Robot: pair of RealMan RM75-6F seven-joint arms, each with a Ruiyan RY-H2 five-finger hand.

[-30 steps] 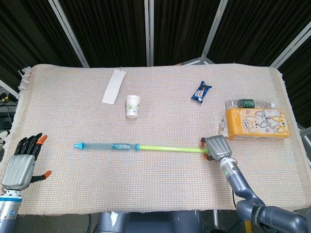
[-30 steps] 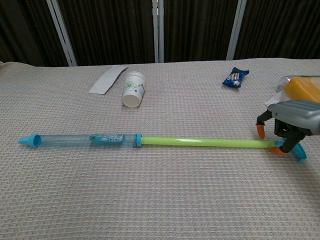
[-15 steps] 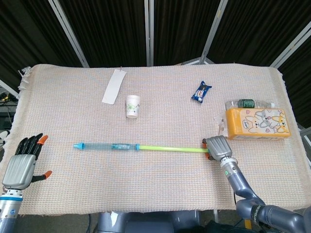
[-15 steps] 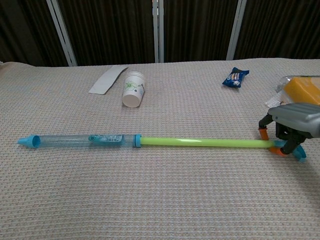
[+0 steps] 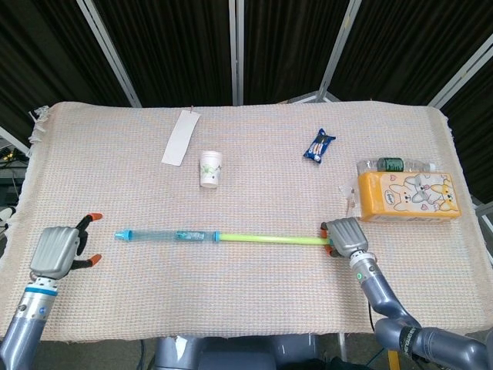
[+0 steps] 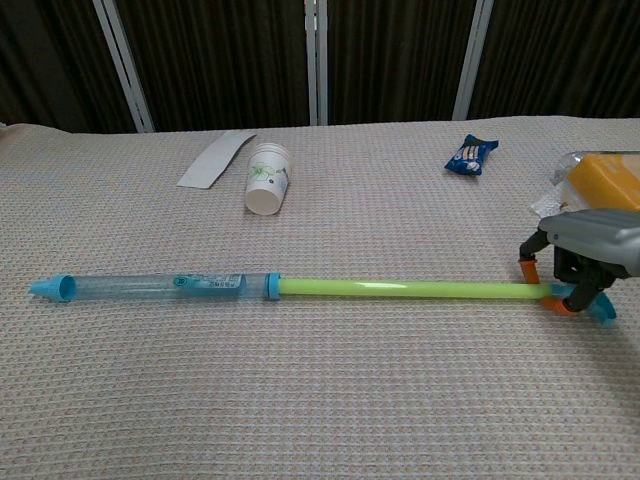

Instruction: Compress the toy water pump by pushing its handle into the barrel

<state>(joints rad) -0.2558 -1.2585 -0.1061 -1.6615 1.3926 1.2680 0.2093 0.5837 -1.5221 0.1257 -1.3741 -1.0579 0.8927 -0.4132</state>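
Note:
The toy water pump lies lengthwise across the cloth. Its clear blue barrel [image 5: 166,233] [image 6: 150,285] is on the left, and the green rod [image 5: 269,237] [image 6: 400,290] is drawn far out to the right. My right hand [image 5: 344,234] [image 6: 588,250] pinches the rod's end at the blue handle [image 6: 600,311], with orange fingertips [image 6: 525,268] on either side. My left hand [image 5: 58,248] shows only in the head view. It is just left of the barrel's nozzle tip [image 5: 121,233], fingers apart and holding nothing.
A paper cup [image 5: 210,168] [image 6: 267,178] lies on its side behind the barrel, beside a white paper strip [image 5: 180,137]. A blue snack packet [image 5: 319,144] [image 6: 471,155] and an orange tissue pack [image 5: 408,195] sit at the right, close behind my right hand.
My left hand has come in from the table's left edge towards the nozzle tip and turned side-on. The pump has slid slightly left. The right hand keeps its hold.

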